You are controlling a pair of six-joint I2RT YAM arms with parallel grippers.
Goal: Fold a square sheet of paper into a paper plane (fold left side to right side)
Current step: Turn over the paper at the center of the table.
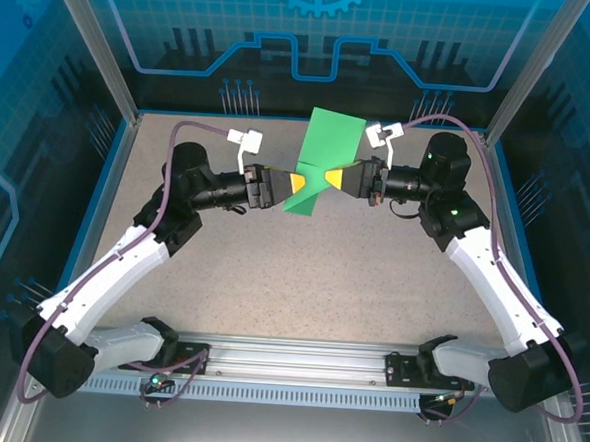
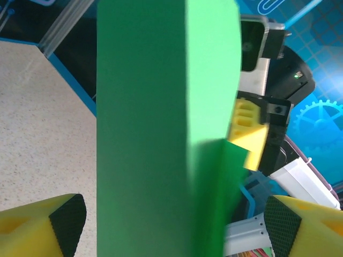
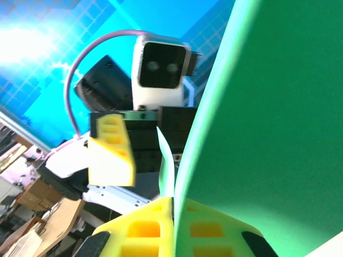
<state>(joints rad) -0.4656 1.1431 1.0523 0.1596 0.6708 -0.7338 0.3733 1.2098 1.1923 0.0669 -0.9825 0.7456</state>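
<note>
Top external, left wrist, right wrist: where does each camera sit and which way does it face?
Top external: above and behind the arm bases, looking down on the table; both arms show, left claw and right claw at the green sheet.
Left wrist: on the left arm, facing the sheet between its own open fingers, right claw beyond.
Right wrist: on the right arm, facing the left claw past the sheet pinched in its own fingers.
Shared: both wrist views show the sheet and the opposite claw.

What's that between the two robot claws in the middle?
The green paper, as the top view shows. The right claw pinches it; the left claw stands open around it.
</note>
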